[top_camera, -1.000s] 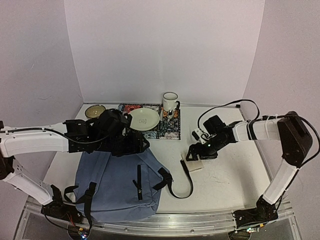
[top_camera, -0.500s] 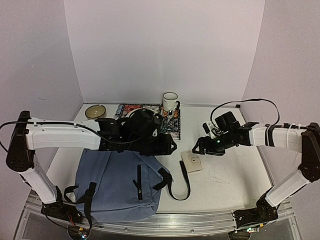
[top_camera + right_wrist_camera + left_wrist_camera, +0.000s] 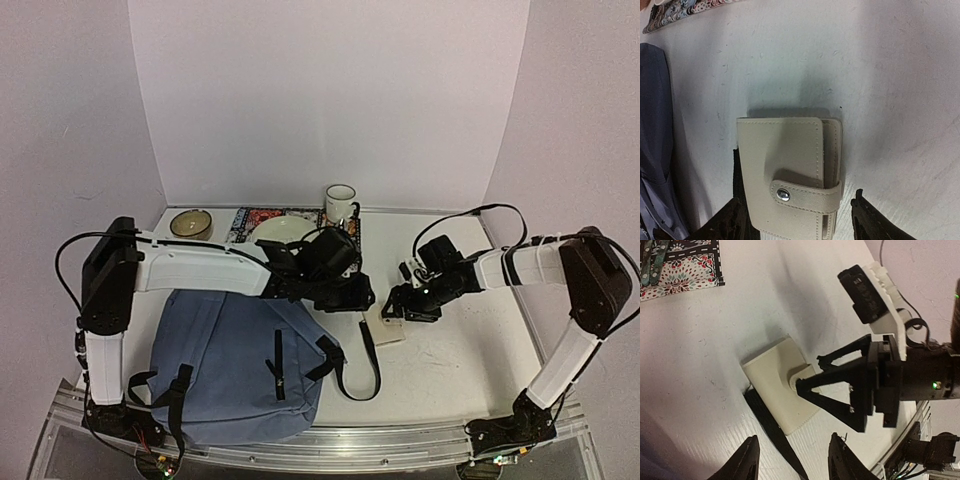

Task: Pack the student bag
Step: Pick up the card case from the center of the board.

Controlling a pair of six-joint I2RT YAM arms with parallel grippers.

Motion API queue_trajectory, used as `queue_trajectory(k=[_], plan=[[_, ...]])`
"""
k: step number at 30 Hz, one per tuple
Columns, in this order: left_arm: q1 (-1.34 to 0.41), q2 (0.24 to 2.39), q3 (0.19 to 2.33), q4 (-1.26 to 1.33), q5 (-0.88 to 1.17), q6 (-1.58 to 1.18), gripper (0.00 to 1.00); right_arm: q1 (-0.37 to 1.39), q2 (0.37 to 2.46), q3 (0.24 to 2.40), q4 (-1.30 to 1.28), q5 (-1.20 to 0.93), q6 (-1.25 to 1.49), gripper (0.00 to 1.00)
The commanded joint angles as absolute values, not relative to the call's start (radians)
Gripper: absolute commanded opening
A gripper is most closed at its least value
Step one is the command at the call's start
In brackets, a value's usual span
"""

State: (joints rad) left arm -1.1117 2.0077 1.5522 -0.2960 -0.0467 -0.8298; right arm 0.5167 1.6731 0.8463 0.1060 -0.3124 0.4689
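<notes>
Fabric of the student bag (image 3: 230,360), flat on the table (image 3: 450,370) at near left, looks soft and limp, so a strap (image 3: 769,422) seems the best hold; the left gripper (image 3: 794,442) and the right gripper (image 3: 797,220) stand open and empty near the cream wallet (image 3: 785,160).
</notes>
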Motion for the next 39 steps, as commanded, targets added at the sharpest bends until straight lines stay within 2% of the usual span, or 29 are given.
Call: queue_trajectory(k=[1,10,18,24,32,39], plan=[[-1.074,2.087,1.641,-0.283,0.047,-0.818,0.47,0.517,1.698,0.861,0.114,-0.37,0.497,0.7],[-1.028,2.203,1.695,-0.286,0.128,-0.82,0.42,0.53,1.689,0.866,0.097,-0.391,0.516,0.68],[-1.026,2.266,1.721,-0.285,0.183,-0.828,0.38,0.528,1.698,0.937,-0.026,-0.256,0.472,0.69],[-1.026,2.313,1.721,-0.286,0.238,-0.846,0.36,0.529,1.767,0.957,-0.028,-0.347,0.462,0.68],[-1.026,2.333,1.694,-0.278,0.237,-0.86,0.25,0.529,1.806,0.963,-0.035,-0.397,0.453,0.7],[-1.026,2.314,1.622,-0.199,0.277,-0.903,0.15,0.541,1.72,0.95,0.033,-0.551,0.463,0.63]])
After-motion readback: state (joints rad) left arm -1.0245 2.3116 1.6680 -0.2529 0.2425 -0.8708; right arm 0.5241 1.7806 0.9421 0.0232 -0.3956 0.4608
